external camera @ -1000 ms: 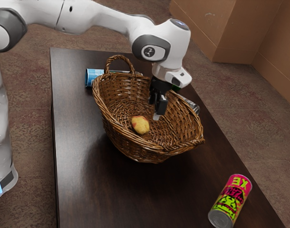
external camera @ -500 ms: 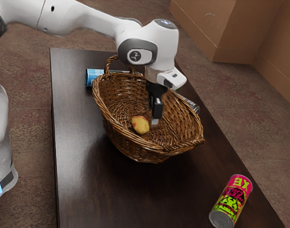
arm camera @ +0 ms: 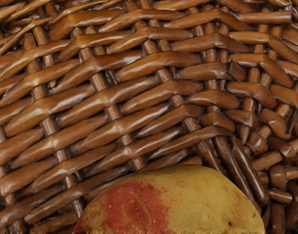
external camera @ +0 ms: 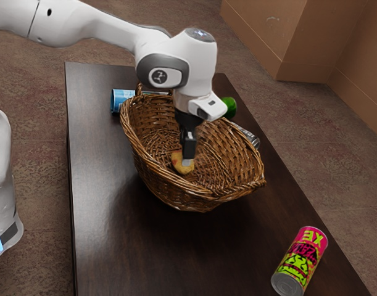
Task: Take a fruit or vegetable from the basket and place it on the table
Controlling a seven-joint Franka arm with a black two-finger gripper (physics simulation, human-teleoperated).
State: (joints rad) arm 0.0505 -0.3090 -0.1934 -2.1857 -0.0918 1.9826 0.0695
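Note:
The black gripper reaches down inside the wicker basket, its tip in front of part of a yellow and red potato-like item. Whether it touches the item cannot be told, and neither can whether it is open or shut. In the wrist view, the yellow and red item is large and close under the hand, lying against the woven basket wall. Part of it is cut off by the lower edge.
A pink and yellow-green can lies on the dark table, toward the exterior view's lower right. Beyond the basket are a blue can, a green object and a silvery can. The basket's high woven sides surround the gripper.
My gripper has travelled toward the exterior view's left and lower, from beside the yellow and red item to in front of it. The item and basket have stayed put.

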